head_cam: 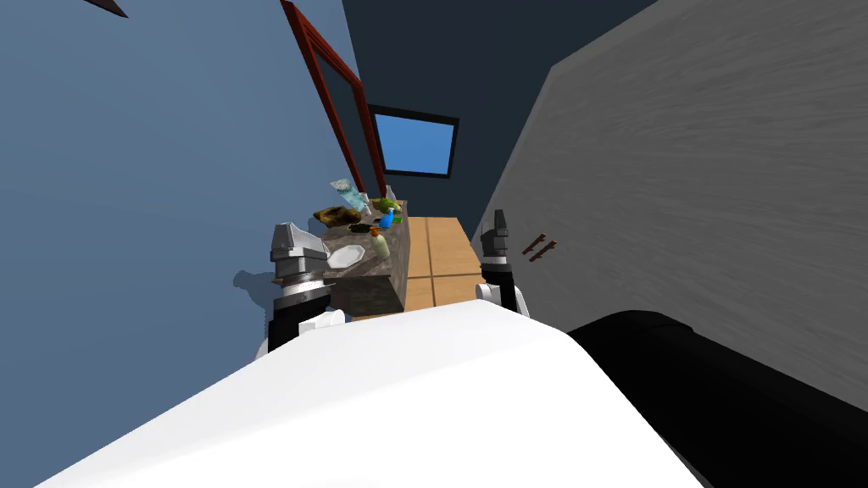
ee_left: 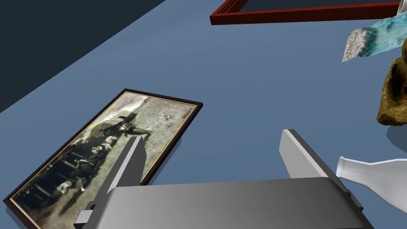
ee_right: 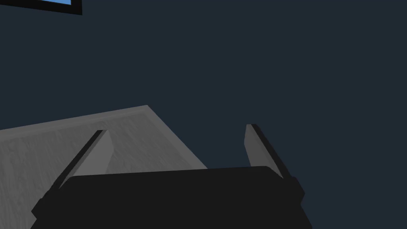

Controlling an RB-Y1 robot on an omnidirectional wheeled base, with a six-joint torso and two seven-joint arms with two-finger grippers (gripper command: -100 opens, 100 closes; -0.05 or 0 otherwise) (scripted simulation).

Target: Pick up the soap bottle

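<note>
- Your left end effector (ee_left: 212, 137) hangs released near the tabletop (head_cam: 381, 269).
- Your right end effector (ee_right: 175, 130) is released too.
- On it, the soap bottle (head_cam: 380, 245) stands beside a white plate (head_cam: 345, 256).

One soap bottle (head_cam: 381, 246), one spray bottle (head_cam: 386, 220), one white plate (head_cam: 345, 256)

My head camera looks steeply down and forward, rolled, at the counter (head_cam: 369, 296) a little ahead. My left wrist camera looks along the left gripper (ee_left: 211, 135), close to the blue wall (ee_left: 238, 79); both catch the red frame (ee_left: 302, 14). My right wrist camera faces the dark wall (ee_right: 238, 59), sharing the window (ee_right: 35, 3) with the head view.
</note>
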